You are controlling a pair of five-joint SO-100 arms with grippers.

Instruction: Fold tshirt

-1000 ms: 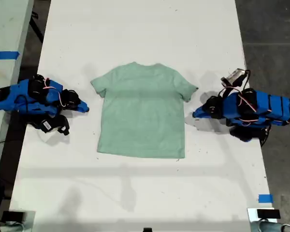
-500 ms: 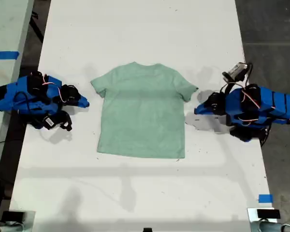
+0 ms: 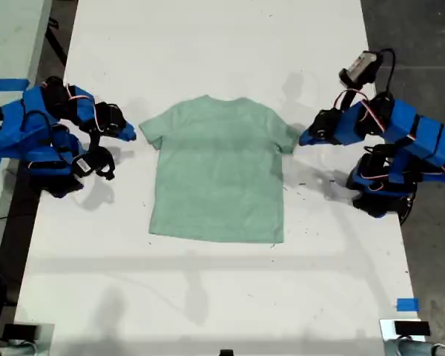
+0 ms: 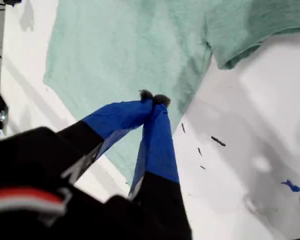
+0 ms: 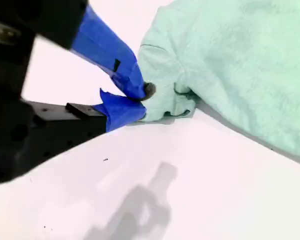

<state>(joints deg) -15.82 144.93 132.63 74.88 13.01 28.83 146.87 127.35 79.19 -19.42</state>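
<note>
The pale mint-green tshirt (image 3: 219, 170) lies flat on the white table (image 3: 208, 44), collar toward the exterior view's top. My first gripper (image 3: 302, 138) is on the arm at the exterior view's right. It is shut, with its tips just off the sleeve on that side. In the first wrist view it (image 4: 153, 98) hangs above the tshirt's (image 4: 120, 50) side edge. My second gripper (image 3: 131, 134) is at the exterior view's left, its tips closed at the other sleeve's hem. There the cloth (image 5: 240, 65) lies undisturbed. No cloth shows between its fingers.
Small black marks (image 4: 217, 141) dot the table beside the tshirt. A blue tape piece (image 3: 406, 304) sits near the exterior view's lower right corner. A neighbouring surface with blue tape (image 3: 4, 84) borders the table at the exterior view's left.
Both arms have lifted and swung toward the exterior view's top. Their shut tips have moved from beside the tshirt's middle up to its two sleeves.
</note>
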